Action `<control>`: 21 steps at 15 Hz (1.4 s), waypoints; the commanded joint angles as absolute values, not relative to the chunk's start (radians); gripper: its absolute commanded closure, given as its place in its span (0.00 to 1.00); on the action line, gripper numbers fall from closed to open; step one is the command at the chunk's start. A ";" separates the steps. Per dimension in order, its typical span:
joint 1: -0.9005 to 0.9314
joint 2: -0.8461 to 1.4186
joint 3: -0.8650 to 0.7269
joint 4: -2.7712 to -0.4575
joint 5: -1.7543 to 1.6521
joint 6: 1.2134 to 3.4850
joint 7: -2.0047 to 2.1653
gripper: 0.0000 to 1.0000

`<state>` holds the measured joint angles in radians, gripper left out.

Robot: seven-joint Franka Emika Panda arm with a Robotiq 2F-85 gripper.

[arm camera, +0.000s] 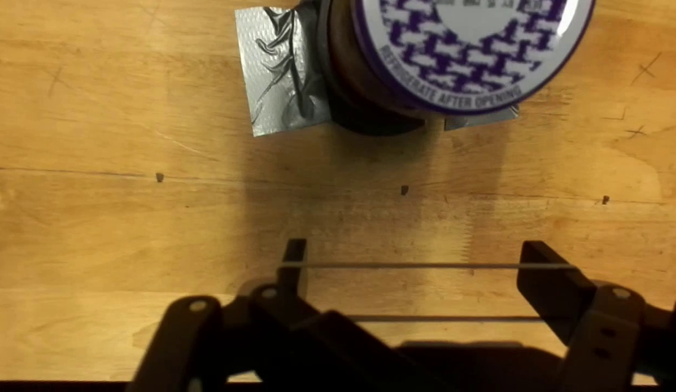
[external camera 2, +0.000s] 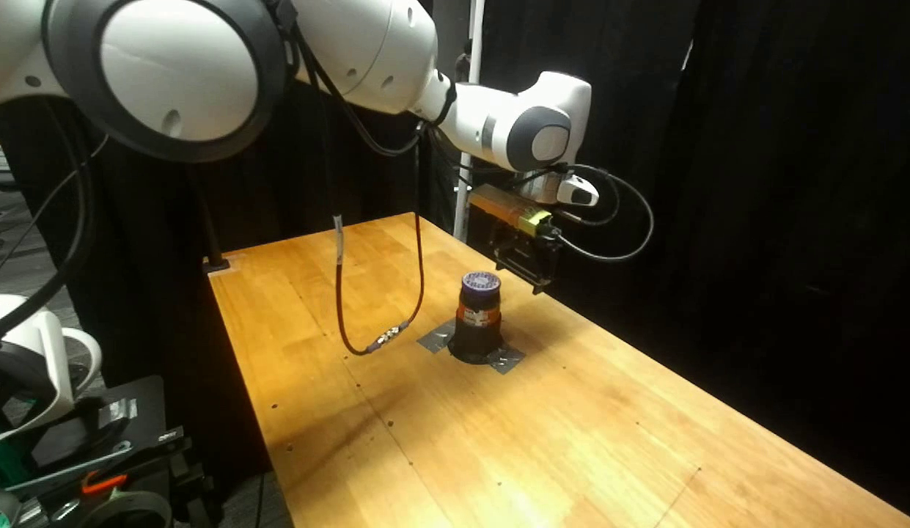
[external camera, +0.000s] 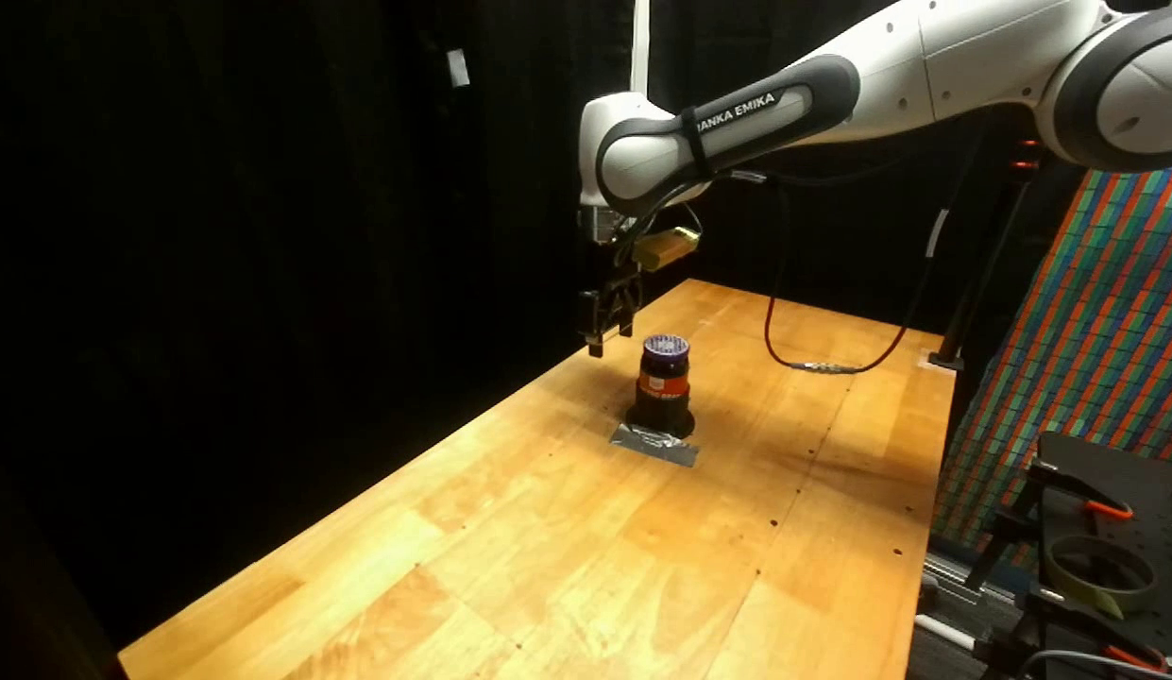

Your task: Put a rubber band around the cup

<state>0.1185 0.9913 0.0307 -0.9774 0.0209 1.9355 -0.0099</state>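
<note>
Jaws spread wide, stretching rubber band (arm camera: 425, 265), cup (arm camera: 463, 57) topped "REFRIGERATE AFTER OPENING", arm (external camera: 874, 85) lettered "ANKA EMIKA"

Black curtains (external camera: 359, 189) hang behind a brightly lit wooden table (external camera: 548, 567).

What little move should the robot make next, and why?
Probably shift the gripper across until the rubber band sits above the jar: the open gripper holds the rubber band stretched, but the wrist view shows it off to one side of the jar.
</note>
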 commanded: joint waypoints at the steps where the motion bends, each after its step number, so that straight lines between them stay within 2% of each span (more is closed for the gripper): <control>1: 0.148 1.069 0.010 -0.792 -0.016 1.810 0.057 0.00; 7: 0.136 1.087 0.041 -0.686 0.008 1.431 0.021 0.00; 9: 0.136 1.086 0.041 -0.683 0.012 1.370 0.003 0.00; 21: 0.136 1.122 0.035 -0.715 0.007 1.471 -0.009 0.00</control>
<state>0.1405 1.1048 0.0301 -0.7392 0.0048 1.4729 0.0096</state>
